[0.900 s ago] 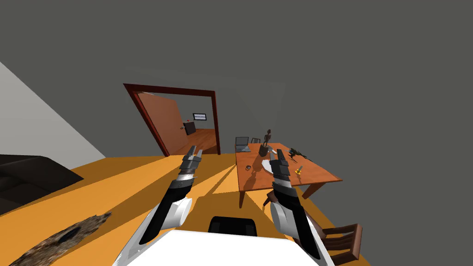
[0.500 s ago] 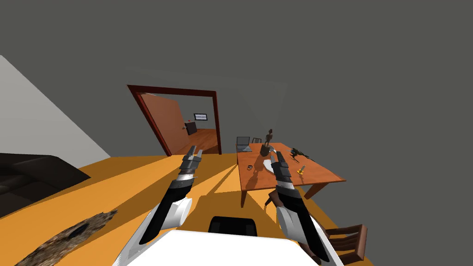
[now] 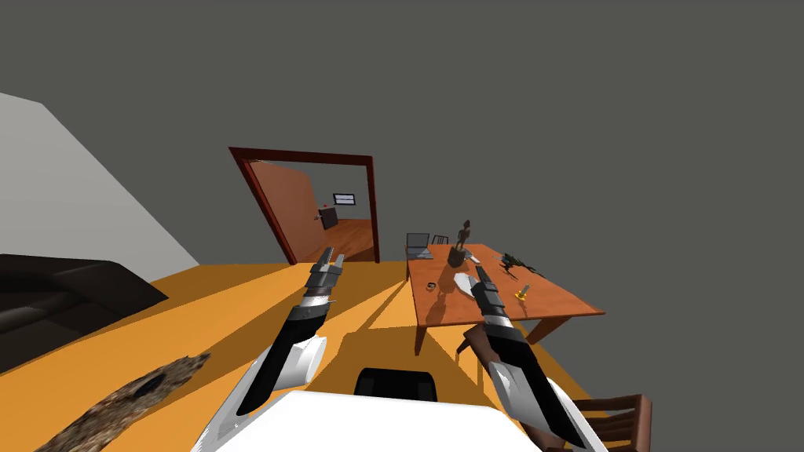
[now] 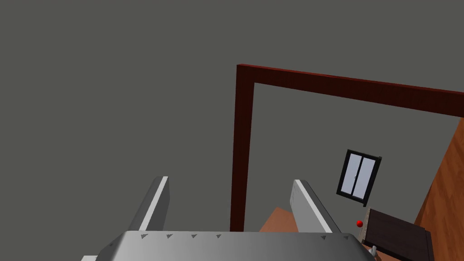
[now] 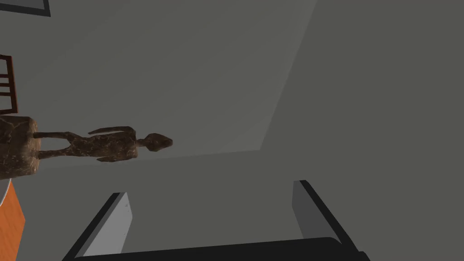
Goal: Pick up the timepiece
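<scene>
Change: we have turned, surface (image 3: 550,294) now sits further right in head view | watch (image 3: 432,286) by surface's left edge, untouched | left jaws and right jaws released, empty | reach still ahead

I have turned left, and the right tool (image 3: 477,272) has swung out rightward.

Grey walls (image 3: 550,94), orange floor (image 3: 235,298), wooden table (image 3: 561,300), open doorway (image 3: 336,210)
</scene>
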### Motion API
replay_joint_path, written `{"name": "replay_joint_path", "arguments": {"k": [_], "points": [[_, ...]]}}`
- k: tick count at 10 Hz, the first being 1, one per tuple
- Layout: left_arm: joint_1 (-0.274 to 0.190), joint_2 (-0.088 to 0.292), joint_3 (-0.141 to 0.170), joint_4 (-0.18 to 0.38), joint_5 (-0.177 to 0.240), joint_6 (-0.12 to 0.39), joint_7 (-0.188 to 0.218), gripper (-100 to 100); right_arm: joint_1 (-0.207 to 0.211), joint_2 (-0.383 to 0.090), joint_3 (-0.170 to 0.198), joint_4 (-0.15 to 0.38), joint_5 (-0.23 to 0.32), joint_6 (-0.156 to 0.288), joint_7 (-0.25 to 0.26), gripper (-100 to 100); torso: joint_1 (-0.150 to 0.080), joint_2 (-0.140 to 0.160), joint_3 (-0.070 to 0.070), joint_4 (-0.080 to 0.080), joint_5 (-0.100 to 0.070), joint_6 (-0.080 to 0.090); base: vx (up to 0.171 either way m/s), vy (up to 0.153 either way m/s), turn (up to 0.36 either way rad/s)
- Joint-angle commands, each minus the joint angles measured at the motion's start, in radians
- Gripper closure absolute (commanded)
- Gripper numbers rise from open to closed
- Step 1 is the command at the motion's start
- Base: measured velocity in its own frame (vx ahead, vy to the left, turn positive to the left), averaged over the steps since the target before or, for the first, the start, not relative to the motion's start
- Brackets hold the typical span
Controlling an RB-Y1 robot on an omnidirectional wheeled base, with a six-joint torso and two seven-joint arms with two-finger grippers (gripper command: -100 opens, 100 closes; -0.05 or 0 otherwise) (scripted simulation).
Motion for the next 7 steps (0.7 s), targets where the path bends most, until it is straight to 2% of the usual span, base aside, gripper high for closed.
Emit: {"name": "replay_joint_path", "arguments": {"k": [1, 2, 3, 5, 6, 7], "points": [[0.000, 0.000, 0.000, 0.000, 0.000, 0.000, 0.000, 0, 0.000, -0.025, -0.040, 0.045, -0.019, 0.028, -0.022, -100, 0.000, 0.000, 0.000, 0.000, 0.000, 0.000, 0.009, 0.070, 0.047], [0.000, 0.000, 0.000, 0.000, 0.000, 0.000, 0.000, 0, 0.001, -0.044, -0.068, 0.072, -0.036, 0.061, -0.044, -100, -0.001, 0.001, 0.000, 0.000, 0.000, 0.000, 0.012, 0.102, 0.052], [0.000, 0.000, 0.000, 0.000, 0.000, 0.000, 0.000, 0, 0.001, -0.044, -0.076, 0.077, -0.036, 0.061, -0.044, -100, 0.001, 0.001, 0.000, 0.000, 0.000, 0.000, 0.019, 0.087, 0.006], [0.000, 0.000, 0.000, 0.000, 0.000, 0.000, 0.000, 0, 0.003, -0.080, -0.150, 0.138, -0.075, 0.134, -0.095, -100, 0.000, 0.000, 0.000, 0.000, 0.000, 0.000, 0.033, 0.113, 0.044], [0.000, 0.000, 0.000, 0.000, 0.000, 0.000, 0.000, 0, 0.003, -0.080, -0.151, 0.146, -0.075, 0.136, -0.095, -100, 0.002, 0.000, 0.000, 0.000, 0.000, 0.000, 0.041, 0.090, 0.001], [0.000, 0.000, 0.000, 0.000, 0.000, 0.000, 0.000, 0, 0.002, -0.097, -0.190, 0.176, -0.097, 0.178, -0.125, -100, 0.001, -0.001, 0.000, 0.000, 0.000, 0.000, 0.038, 0.090, 0.032]]}}
